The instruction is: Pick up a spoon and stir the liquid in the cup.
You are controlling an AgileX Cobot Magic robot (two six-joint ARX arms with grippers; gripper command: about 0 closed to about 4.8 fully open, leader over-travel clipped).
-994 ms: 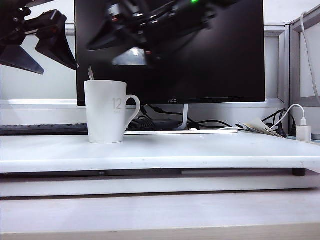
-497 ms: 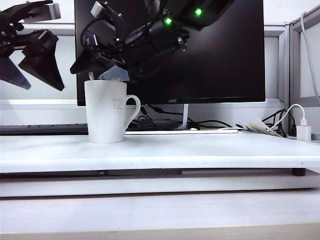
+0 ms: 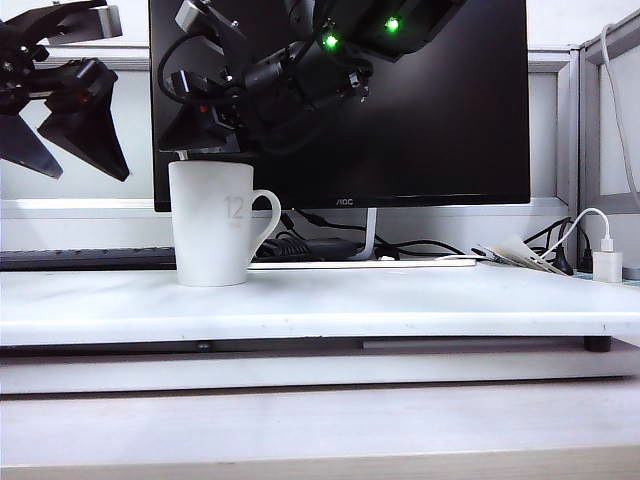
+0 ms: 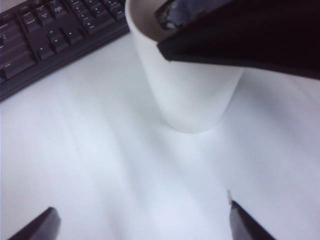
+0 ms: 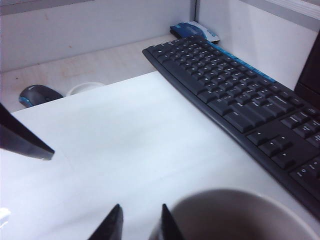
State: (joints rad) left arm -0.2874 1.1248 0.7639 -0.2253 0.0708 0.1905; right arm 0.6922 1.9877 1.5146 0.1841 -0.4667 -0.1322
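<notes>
Right pincer (image 5: 137,220) is hovering at the rim of the tall white ceramic mug (image 3: 213,225), jaws nearly together w/ a slim gap; whether they are pinching anything can't be told. Spoon is hidden. Left pincer (image 3: 62,135) is hanging wide open & empty, up left of the mug, which is standing upright on the white surface (image 3: 400,300) near a black keyboard (image 5: 240,105).

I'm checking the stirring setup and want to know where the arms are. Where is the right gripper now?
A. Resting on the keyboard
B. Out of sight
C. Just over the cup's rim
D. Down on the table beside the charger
C: in the exterior view the right gripper hangs just over the rim of the white cup, while the left gripper hangs open, off to the cup's left.
</notes>
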